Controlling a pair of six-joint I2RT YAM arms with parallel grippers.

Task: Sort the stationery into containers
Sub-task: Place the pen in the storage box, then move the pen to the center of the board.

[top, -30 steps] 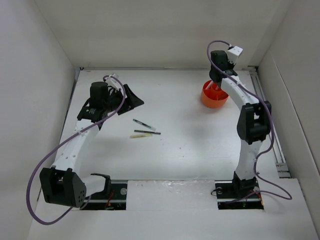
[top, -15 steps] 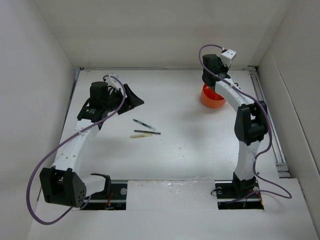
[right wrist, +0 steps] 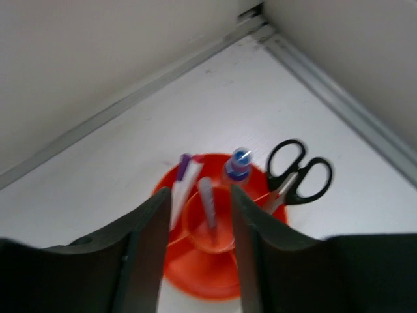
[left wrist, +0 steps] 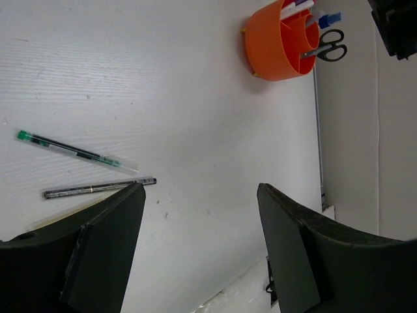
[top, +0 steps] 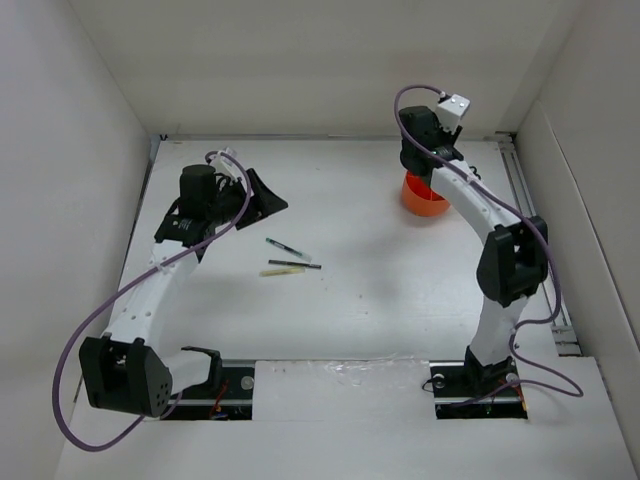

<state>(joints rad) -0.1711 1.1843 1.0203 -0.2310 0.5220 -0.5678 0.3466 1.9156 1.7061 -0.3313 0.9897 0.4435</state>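
The orange organiser cup (top: 428, 203) stands at the back right. In the right wrist view it (right wrist: 215, 277) holds black-handled scissors (right wrist: 296, 176), a purple-and-white pen (right wrist: 183, 173), a pale pen (right wrist: 208, 201) in the centre well and a blue-capped item (right wrist: 238, 163). My right gripper (right wrist: 199, 225) hangs just above the cup, open and empty. Three items lie mid-table: a clear pen with a green end (left wrist: 75, 151), a dark pen (left wrist: 98, 188) and a pale yellow stick (top: 281, 271). My left gripper (left wrist: 199, 222) is open and empty, above the table left of them.
White walls close the table on the left, back and right. A metal rail (top: 535, 230) runs along the right edge, a little way to the right of the cup. The cup also shows in the left wrist view (left wrist: 277, 45), far from the loose pens.
My right gripper has shifted a little to the left above the orange cup and now hides more of it in the top view. The left arm and the loose pens have not moved.
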